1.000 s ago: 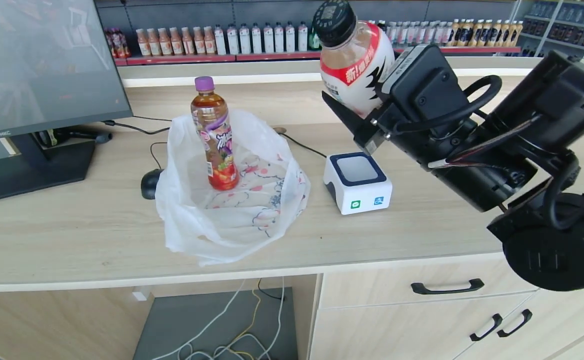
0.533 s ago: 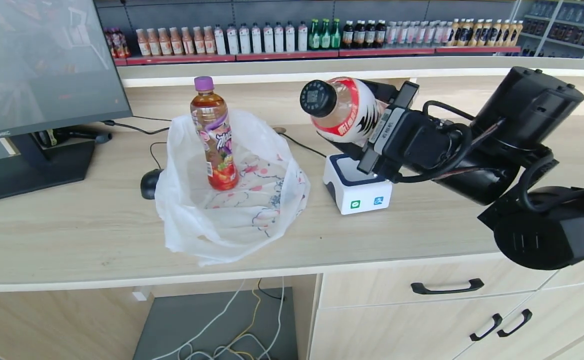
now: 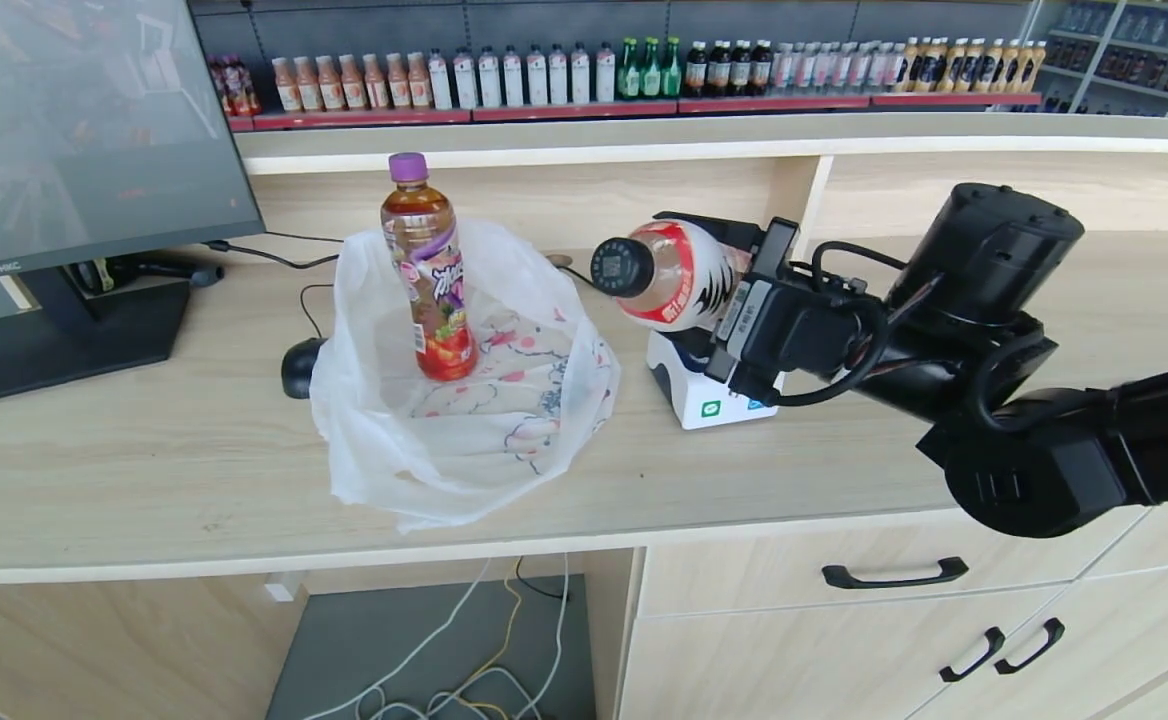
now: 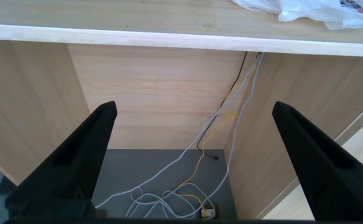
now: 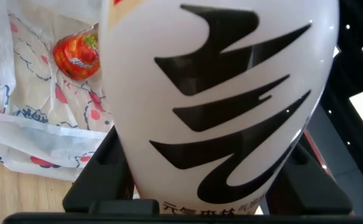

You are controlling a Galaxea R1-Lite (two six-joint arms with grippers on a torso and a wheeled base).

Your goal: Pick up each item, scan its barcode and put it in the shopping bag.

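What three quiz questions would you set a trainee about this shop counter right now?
1. True or false: the right pincer grips the white bottle tipped on its side, close over the scanner.
2. What stands upright in the shopping bag? A) a purple-capped tea bottle B) a cereal box C) a tin can
3. Fill in: the left pincer, low in front of the counter, is ____.

Key: 1 true; 2 A; 3 open.

QR code atop the bottle (image 3: pixel 682 282); two icons on scanner (image 3: pixel 689 398).
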